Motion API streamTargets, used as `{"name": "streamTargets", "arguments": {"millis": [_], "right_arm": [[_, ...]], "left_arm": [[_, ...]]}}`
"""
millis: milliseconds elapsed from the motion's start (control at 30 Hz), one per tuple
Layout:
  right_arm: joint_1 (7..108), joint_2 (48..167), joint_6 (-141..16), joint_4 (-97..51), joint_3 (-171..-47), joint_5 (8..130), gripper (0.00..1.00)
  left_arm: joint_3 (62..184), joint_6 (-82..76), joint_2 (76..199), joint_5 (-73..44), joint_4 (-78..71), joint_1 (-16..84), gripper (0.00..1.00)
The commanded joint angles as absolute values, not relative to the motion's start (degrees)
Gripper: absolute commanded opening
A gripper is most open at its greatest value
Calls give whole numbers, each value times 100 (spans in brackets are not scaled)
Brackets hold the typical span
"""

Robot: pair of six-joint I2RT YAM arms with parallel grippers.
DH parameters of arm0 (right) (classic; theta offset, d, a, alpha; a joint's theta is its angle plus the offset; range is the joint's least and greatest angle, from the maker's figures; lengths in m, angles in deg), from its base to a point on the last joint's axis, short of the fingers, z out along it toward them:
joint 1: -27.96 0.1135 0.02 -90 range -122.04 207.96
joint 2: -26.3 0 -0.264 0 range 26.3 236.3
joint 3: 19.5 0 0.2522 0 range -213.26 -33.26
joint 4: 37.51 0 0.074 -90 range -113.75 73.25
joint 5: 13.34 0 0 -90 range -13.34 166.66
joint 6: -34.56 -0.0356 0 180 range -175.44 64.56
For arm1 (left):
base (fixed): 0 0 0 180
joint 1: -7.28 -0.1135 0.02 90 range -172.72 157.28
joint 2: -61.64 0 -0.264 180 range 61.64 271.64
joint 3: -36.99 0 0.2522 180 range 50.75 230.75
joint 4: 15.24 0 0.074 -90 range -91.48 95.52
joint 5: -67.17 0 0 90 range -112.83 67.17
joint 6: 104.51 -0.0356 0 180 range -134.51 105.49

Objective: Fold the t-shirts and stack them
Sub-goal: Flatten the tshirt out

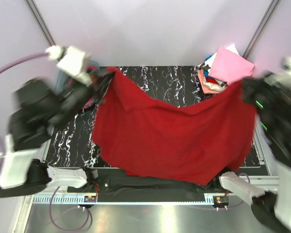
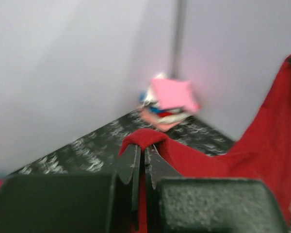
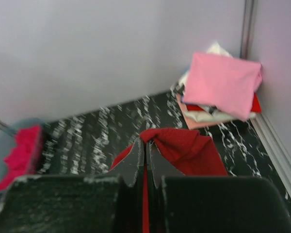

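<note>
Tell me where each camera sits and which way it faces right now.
Top external: above and behind the bases, looking down on the table; both arms show, the red cloth stretched between them.
Left wrist: on the left arm, facing the far right corner; left gripper pinching red cloth.
Right wrist: on the right arm, facing the far wall; right gripper pinching red cloth.
Shared: both wrist views see the folded stack topped by pink.

Two robot arms, black at the joints with white shells. The left arm (image 1: 36, 116) carries a pale purple cable (image 1: 14, 63); the right arm (image 1: 276, 114) shows green lights (image 1: 258, 103). The left claw (image 2: 144, 150) and right claw (image 3: 145, 145) have flat black fingers.
</note>
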State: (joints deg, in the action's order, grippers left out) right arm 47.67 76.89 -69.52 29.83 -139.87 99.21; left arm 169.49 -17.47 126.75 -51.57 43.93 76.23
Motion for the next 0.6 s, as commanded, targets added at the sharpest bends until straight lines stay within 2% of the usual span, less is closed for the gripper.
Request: {"name": "streamTargets", "arguments": {"millis": [0,33,100,167,200,233,267,300,333,367,400,433,467,567], "right_arm": [[4756,9096,-6959,3119,-13619,10539,0],[4695,9708,-6933,3057,-13583,10575,0],[4468,10787,-7081,2873,-13609,10515,0],[3844,11695,-7309,2802,-14045,9647,0],[3651,12814,-7336,3011,-14440,9270,8],[3449,13451,-7363,3370,-15001,8874,70],[3412,14084,-7494,4548,-16477,8957,90],[3420,14943,-7521,4977,-17049,9071,99],[3429,15117,-7504,5217,-17394,8977,100],[3438,15119,-7434,5167,-17362,8924,100],[3455,14762,-7364,4688,-17092,8810,100],[3456,14506,-7363,4683,-16750,8748,100],[3447,14234,-7267,4143,-16051,8678,100],[3455,13459,-7336,3726,-15308,8318,100]], "left_arm": [[16801,-1225,13291,-4157,4449,5648,0],[16591,-1083,13423,-3816,4379,4615,0],[16789,-888,14308,-2966,4474,3817,0],[17902,-975,15967,-2654,5079,2946,0],[18438,-976,16634,-2479,5325,2734,0],[19801,-906,18042,-2390,5641,2341,33],[20310,-523,18595,-2319,6158,2163,65],[20133,-293,18775,-1588,5997,2004,92],[19461,-90,18785,-1302,5796,1811,99],[19054,86,18655,-1247,5472,1809,99],[17927,79,18123,-1368,4772,1870,99],[17916,79,18118,-1361,4765,1871,99],[16898,105,17543,-1343,4121,1897,99],[16369,114,16985,-1378,4096,1897,99]]}}
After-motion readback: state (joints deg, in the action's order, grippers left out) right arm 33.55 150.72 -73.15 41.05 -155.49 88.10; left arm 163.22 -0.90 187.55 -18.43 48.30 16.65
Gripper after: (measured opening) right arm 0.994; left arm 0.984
